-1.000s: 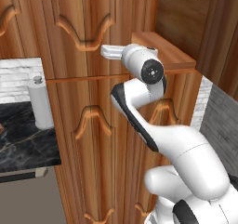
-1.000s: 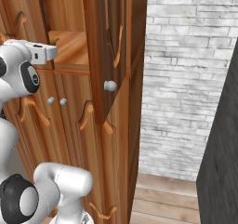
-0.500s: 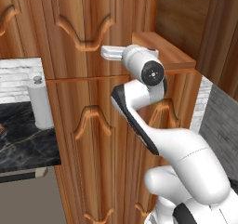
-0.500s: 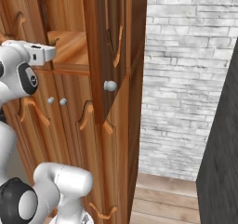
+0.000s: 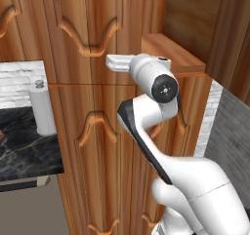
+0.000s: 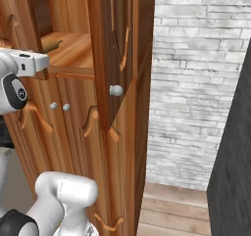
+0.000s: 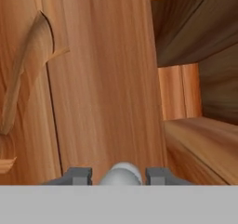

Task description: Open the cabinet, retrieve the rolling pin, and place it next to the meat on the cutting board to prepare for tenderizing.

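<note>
My jaws (image 7: 120,174) have just eased apart around the left door's knob (image 7: 122,174), which sits between my fingertips (image 7: 77,175) with slim gaps either side. Against a second ago my arm has drawn back, and the left door has come ajar with it. The cabinet (image 5: 88,107) right door (image 6: 120,54) stands open; I cannot see the rolling pin.

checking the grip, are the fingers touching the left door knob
Apart. The hand view shows the knob between the fingers with a thin gap of wood showing on each side.
</note>
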Motion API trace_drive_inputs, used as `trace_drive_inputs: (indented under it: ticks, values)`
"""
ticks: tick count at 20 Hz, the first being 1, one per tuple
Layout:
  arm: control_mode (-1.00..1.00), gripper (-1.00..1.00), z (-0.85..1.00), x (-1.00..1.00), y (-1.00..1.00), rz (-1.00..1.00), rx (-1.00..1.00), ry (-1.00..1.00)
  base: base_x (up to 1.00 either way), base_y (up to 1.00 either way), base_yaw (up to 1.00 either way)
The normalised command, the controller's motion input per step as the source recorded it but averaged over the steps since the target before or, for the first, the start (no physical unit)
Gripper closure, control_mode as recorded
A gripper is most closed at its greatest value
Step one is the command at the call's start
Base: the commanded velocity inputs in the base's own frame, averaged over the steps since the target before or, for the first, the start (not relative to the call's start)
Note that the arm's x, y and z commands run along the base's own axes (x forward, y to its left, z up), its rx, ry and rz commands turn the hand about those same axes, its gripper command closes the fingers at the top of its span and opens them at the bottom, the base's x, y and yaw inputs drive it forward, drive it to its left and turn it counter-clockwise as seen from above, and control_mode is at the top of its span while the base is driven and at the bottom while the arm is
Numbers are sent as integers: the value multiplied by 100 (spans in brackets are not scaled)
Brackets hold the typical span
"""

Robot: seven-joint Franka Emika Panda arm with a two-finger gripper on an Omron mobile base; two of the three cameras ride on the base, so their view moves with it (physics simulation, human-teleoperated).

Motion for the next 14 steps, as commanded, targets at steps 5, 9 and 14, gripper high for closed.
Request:
trace_drive_inputs:
  ticks: [5,9,14]
  values:
    - [-100,100,0,-65,37,0,0,0,0,0,0]
    - [-100,100,-1,-72,56,0,-2,1,0,0,0]
    - [-100,100,0,-77,62,0,0,4,0,0,0]
